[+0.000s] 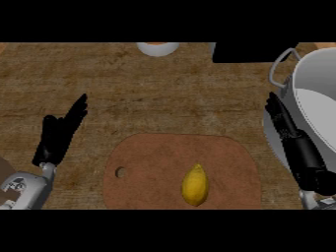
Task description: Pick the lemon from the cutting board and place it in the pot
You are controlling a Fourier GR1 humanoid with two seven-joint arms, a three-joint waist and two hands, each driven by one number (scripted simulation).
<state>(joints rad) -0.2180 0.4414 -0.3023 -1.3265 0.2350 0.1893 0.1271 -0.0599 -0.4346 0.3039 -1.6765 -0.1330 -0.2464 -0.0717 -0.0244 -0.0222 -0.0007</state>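
- Two hands in shot and neither holds anything. The left hand [57, 134] rests open near the counter's [163, 93] left edge, fingers straight. The right hand [289, 132] is open too, fingers straight, just beside the pot [323, 74] at the counter's right edge.
- The lemon [195, 185] lies on the cutting board [156, 162] at the middle of the counter's near edge. It sits on the board's near-right part, lengthways from near to far, and well apart from both hands.
- Step in hand, as I read it: the reach. The right hand is nearer both lemon and pot, so it looks like the one to go.
- Doing it well means swinging clear of the pot's wall first, then coming down from above. Fingers and thumb should close across the lemon's narrow width, not its pointed ends, because a rounded fruit may roll.
- Lift high afterwards, since the pot's rim stands tall.
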